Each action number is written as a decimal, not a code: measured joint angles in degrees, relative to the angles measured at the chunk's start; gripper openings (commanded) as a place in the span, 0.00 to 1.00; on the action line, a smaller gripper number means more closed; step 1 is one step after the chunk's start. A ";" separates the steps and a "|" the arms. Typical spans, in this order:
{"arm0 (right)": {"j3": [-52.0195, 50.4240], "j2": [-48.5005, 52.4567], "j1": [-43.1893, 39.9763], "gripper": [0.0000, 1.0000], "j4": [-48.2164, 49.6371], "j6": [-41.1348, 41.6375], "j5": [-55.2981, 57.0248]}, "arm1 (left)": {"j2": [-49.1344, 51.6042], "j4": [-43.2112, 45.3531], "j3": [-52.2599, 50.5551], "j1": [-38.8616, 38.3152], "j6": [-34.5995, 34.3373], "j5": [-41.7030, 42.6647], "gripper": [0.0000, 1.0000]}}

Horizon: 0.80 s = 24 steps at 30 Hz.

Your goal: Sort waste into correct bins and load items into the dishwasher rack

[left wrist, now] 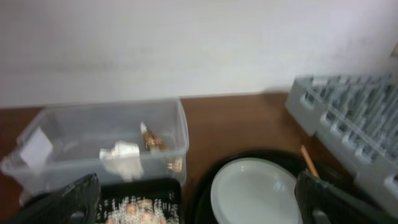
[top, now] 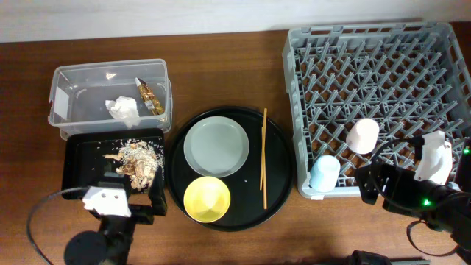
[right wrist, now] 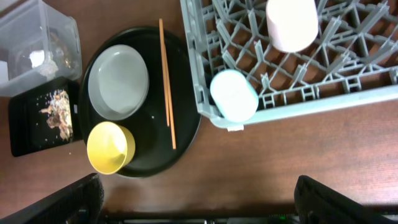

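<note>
The clear tub [top: 70, 88] holds the crumpled white napkin [top: 123, 109] and the gold-brown wrapper [top: 150, 96]. The shallow black tray [top: 77, 158] holds food scraps with rice [top: 138, 158]. The grey plate [top: 215, 145], yellow bowl [top: 207, 199] and chopsticks [top: 265, 158] lie on the round black serving tray. The pink cup [top: 363, 136] and light-blue cup [top: 324, 173] sit upside down in the dishwasher rack [top: 383, 51], near its front left corner. My left gripper [top: 136, 195] is open and empty at the black tray's near edge. My right gripper [top: 365, 185] is open and empty just in front of the rack.
The round black serving tray [top: 280, 184] lies between the bins and the rack. The rack's front wall [right wrist: 298, 99] stands close to my right gripper [right wrist: 199, 199]. In the left wrist view, my left gripper [left wrist: 199, 205] faces the tub [left wrist: 180, 134] and plate [left wrist: 255, 193]. Bare wooden table runs along the front edge.
</note>
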 measured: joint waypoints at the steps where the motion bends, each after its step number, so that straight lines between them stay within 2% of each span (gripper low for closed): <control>1: -0.02 0.02 0.00 0.98 -0.09 -0.02 0.00 | -4.09 0.70 -4.70 0.00 0.00 0.22 0.99; 5: -0.02 0.02 0.00 0.98 -0.02 0.00 0.00 | -14.45 4.04 -17.59 0.00 0.00 0.46 0.99; 9: -0.02 0.00 0.00 0.99 0.02 0.00 0.02 | -14.75 17.22 -30.38 0.00 0.00 3.21 1.00; 14: -0.02 0.00 0.00 0.99 0.00 0.00 0.00 | -14.75 19.58 -31.78 0.33 0.00 3.72 0.99; 18: -0.02 0.00 0.00 0.99 0.09 -0.02 0.00 | -14.75 19.65 -31.78 10.73 0.00 4.20 0.99; 20: -0.04 0.00 0.00 0.98 3.19 0.00 -0.96 | -14.75 19.63 -31.78 12.15 0.00 4.11 0.99; 21: -0.02 0.11 0.42 0.98 3.48 -1.60 -5.09 | -14.75 19.63 -31.78 12.15 0.00 4.11 0.99; 23: -0.02 0.11 3.48 0.98 3.52 -3.89 -10.34 | -14.75 19.65 -31.78 12.15 0.00 4.11 0.99; 24: -0.09 0.11 9.14 0.98 3.48 -4.68 -12.46 | -14.75 19.63 -31.78 12.15 0.00 4.11 0.99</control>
